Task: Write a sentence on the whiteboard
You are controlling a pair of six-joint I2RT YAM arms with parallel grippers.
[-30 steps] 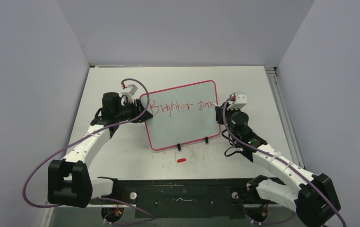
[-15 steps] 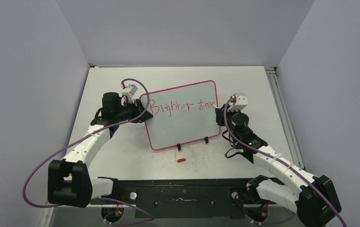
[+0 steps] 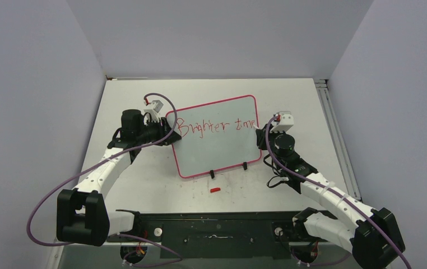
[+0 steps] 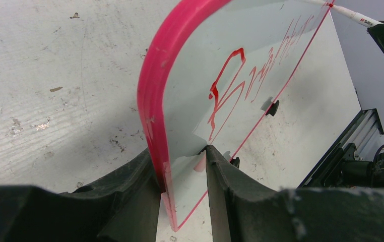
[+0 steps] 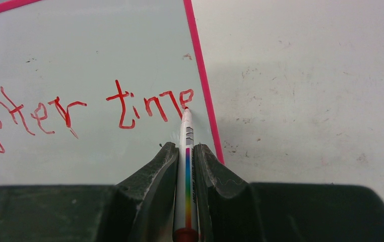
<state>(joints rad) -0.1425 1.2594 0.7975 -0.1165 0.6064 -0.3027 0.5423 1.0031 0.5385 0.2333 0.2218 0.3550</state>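
The whiteboard (image 3: 217, 151), glossy white with a pink-red frame, stands tilted on black feet in the middle of the table. Red lettering (image 3: 216, 126) across its top reads "Brighter time". My left gripper (image 3: 169, 136) is shut on the board's left edge; in the left wrist view my gripper (image 4: 182, 156) clamps the pink frame (image 4: 152, 101). My right gripper (image 3: 264, 133) is shut on a white marker (image 5: 187, 128) with a rainbow stripe. The marker's red tip touches the board just below the last "e" of the lettering (image 5: 129, 108), close to the right frame.
A small red marker cap (image 3: 215, 190) lies on the table in front of the board. A metal rail (image 3: 334, 129) runs along the table's right edge. Grey walls close the back and sides. The black arm base plate (image 3: 217, 230) spans the near edge.
The lettering has grown from "Brighter tim" to "Brighter time". My right gripper and marker have shifted slightly toward the table's near edge. The left gripper and board have not moved.
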